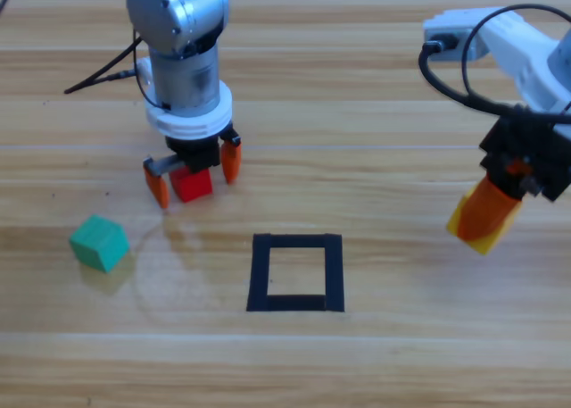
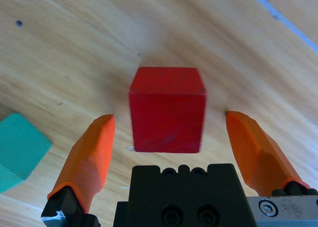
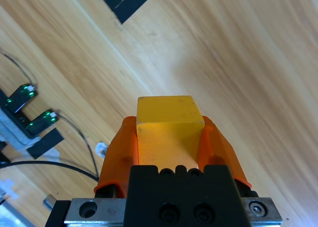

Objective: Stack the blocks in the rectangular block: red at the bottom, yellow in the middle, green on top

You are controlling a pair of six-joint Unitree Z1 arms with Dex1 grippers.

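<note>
Wooden table [image 1: 401, 354], pale grain running side to side, with a dark cable trailing across it at upper left. Rectangular block [image 1: 295, 272] of black tape sits low of centre, its bare wood middle holding nothing. Left gripper [image 1: 193, 178] stands upper left of the outline, pointing down, jaws spread wide on either side of the red cube [image 1: 192, 184]; the left wrist view shows wood visible between each orange jaw and the cube's sides, so no grip. Green cube [image 1: 99, 243] rests alone well left of the outline, turned at an angle. Right gripper [image 1: 484, 219] hangs off to the right, jaws closed tight against the yellow cube [image 3: 169, 118], carried clear of the table.
</note>
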